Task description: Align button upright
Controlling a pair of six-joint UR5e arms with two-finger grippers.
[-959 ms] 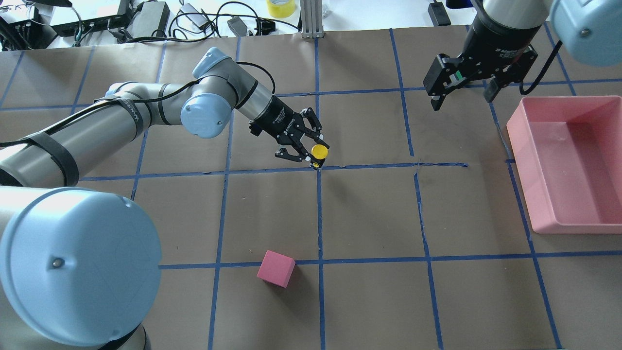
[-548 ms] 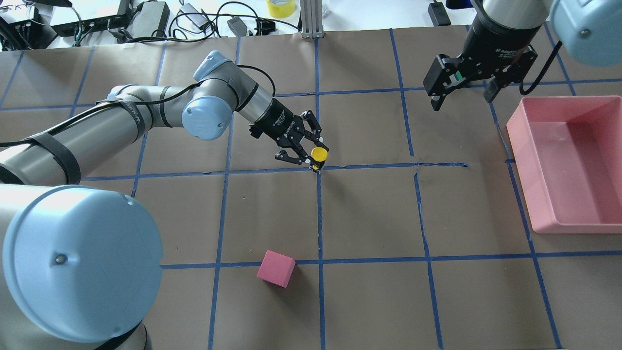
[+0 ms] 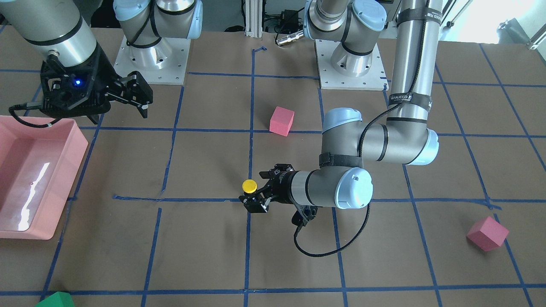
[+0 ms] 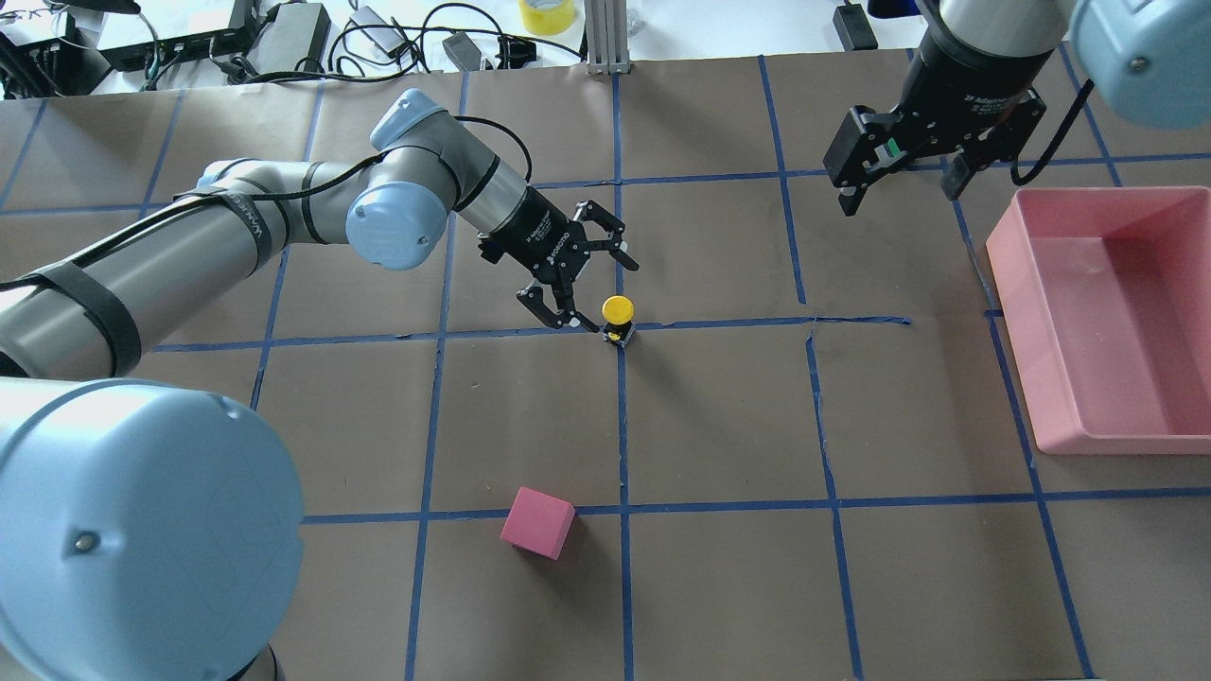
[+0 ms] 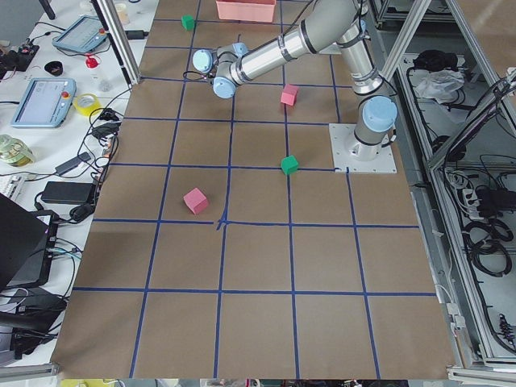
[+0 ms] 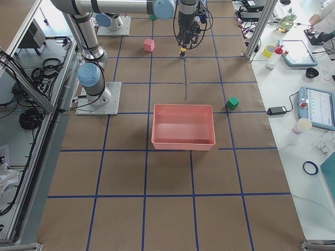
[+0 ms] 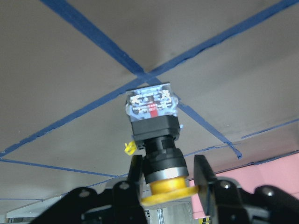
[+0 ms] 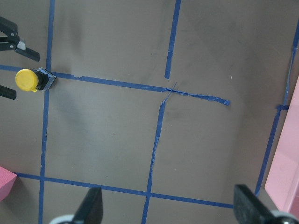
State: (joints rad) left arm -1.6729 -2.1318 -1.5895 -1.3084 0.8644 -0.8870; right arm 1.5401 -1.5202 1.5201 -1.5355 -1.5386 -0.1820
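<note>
While the button (image 4: 617,320) stands upright, yellow cap on top, on a blue tape crossing near the middle of the desk (image 4: 719,426), the left claw (image 4: 600,295) hangs just beside it at ten o'clock, fingers spread wide and gripping nothing. The right claw (image 4: 899,197), also open and empty, hovers well apart at two o'clock, near the pink tray (image 4: 1005,248). A pink cube (image 4: 537,522) lies at seven o'clock from the button.

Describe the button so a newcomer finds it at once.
Go to the middle of the table, where two blue tape lines cross beside the open left gripper. The button stands on that crossing. It is far smaller than the pink cube, with a round yellow cap over a black body.
</note>
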